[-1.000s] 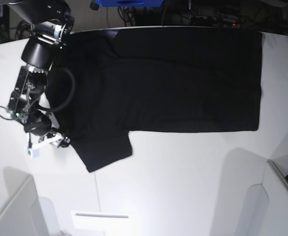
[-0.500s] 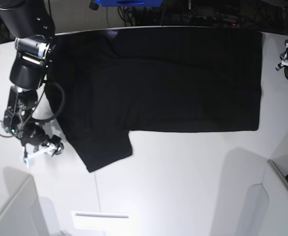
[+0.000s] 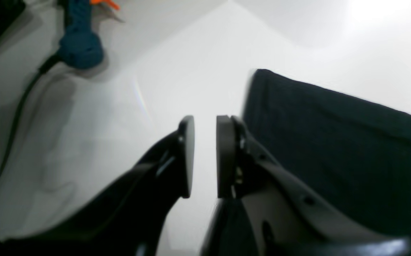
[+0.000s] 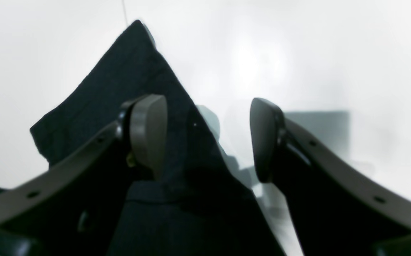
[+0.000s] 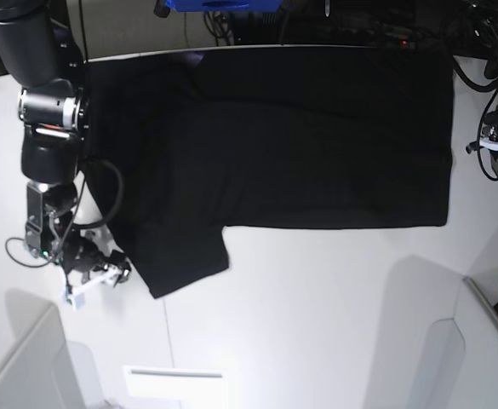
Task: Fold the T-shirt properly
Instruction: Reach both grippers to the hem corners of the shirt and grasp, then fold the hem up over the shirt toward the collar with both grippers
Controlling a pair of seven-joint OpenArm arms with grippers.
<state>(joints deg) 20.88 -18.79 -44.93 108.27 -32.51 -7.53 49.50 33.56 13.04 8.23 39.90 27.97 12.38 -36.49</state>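
Overhead and wrist views of the folding station. The T-shirt [image 5: 283, 136] lies flat on the white worktop [image 5: 317, 324], its body spread along the far edge and reaching almost from the left side to the right side; one short sleeve [image 5: 180, 260] juts toward the near edge at the left. The cloth is plain black and matte. The rest of the worktop is bare white, with a bright patch of reflected light near the middle of the near edge. Beyond the far edge the room is dark, with cables [image 5: 351, 25] and a blue object [image 5: 210, 4] at the top of the overhead view.

The right gripper [image 4: 207, 138] hangs at the left side of the worktop, just beside the sleeve; its jaws stand wide apart, one finger over the black cloth, the other over bare white, grasping nothing. The left gripper [image 3: 204, 156] hovers beside the shirt's edge at the right side of the worktop, its pads parallel with a narrow gap between them and nothing in it. In its wrist view a blue-handled tool [image 3: 79, 42] with a black cord [image 3: 9, 135] lies on the white surface.
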